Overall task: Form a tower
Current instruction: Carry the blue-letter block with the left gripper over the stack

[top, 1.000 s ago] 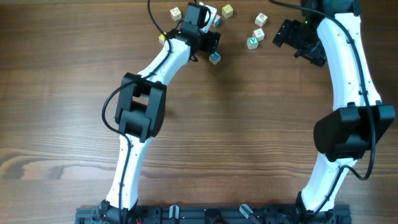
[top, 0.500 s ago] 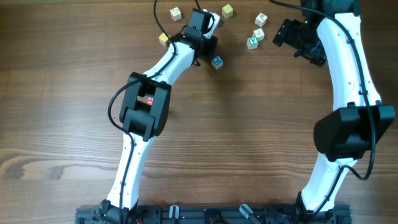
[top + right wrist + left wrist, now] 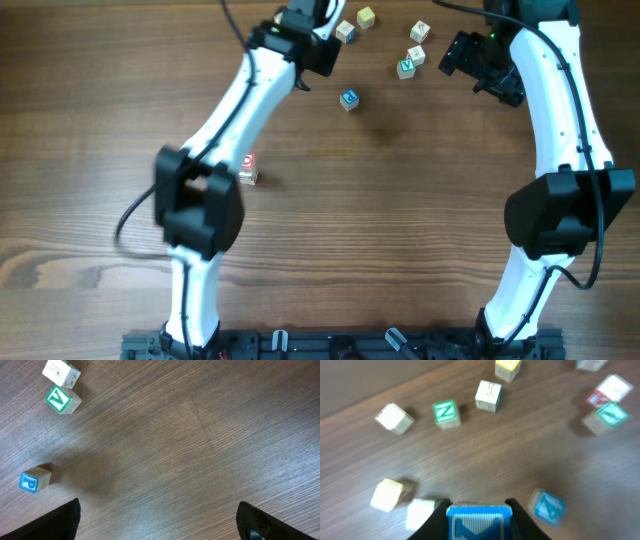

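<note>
Gripping a blue-marked cube between its two dark fingers, the left pincer stands narrow, and the cube fills the gap and meets both inner faces. Left arm noted stretched toward the far edge of the surface, its wrist above the scattered loose cubes. Tower located on the left half of the surface, just beside the forearm of the left arm and well apart from the loose cubes at the far edge. From overhead it presents a white top face with a red mark and a pale side below. The count of cubes in it cannot be told from this angle. Items recorded in the left wrist view: a pale yellow cube and a white cube, just beside each other and close to one finger; a green N cube and a white lettered cube further out, near one another but apart. That view is blurred and finer lettering is not legible. Right pincer stands wide, its fingers at opposite lower corners of its own view with bare wood between them. In that view a green V cube sits just beside a white marked cube, and a blue P cube lies apart from both, nearer the pincer.
</note>
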`<state>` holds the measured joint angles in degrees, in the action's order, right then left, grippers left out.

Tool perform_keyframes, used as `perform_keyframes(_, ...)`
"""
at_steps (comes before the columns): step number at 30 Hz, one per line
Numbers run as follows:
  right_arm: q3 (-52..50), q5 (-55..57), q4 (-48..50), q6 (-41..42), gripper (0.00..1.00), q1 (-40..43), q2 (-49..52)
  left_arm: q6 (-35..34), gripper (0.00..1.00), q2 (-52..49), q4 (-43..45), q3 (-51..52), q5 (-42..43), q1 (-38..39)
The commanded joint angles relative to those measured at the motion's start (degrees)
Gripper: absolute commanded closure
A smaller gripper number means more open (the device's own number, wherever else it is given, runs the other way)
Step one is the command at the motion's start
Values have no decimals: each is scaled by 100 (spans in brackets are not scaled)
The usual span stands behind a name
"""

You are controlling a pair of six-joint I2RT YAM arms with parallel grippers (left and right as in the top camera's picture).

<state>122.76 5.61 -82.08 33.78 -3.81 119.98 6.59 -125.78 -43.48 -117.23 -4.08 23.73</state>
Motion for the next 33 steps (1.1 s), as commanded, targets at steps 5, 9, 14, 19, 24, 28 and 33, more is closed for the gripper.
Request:
perform_keyframes(5,50,42,24,72,0,13,-116,-743,85,2179,-1895,-66,-164,0)
perform_keyframes(9,50,42,136,76,0,13,-116,-1014,85,2776,-3279,-66,-203,0)
perform_keyframes(14,50,42,643,76,0,13,-116,-1873,91,2863,-4253,155,-654,-114)
perform_keyframes(19,50,42,1207,76,0,13,-116,-2603,95,2863,-4017,1049,-1434,-125)
perform_keyframes(24,50,42,1683,79,0,13,-116,-2809,96,3250,-3539,2072,-1749,-179)
perform_keyframes(28,50,42,1722,79,0,13,-116,-2804,96,4339,-3283,2441,-1716,-188)
perform_keyframes(33,50,42,1722,79,0,13,-116,-2761,87,6041,-1930,3650,-1421,-188)
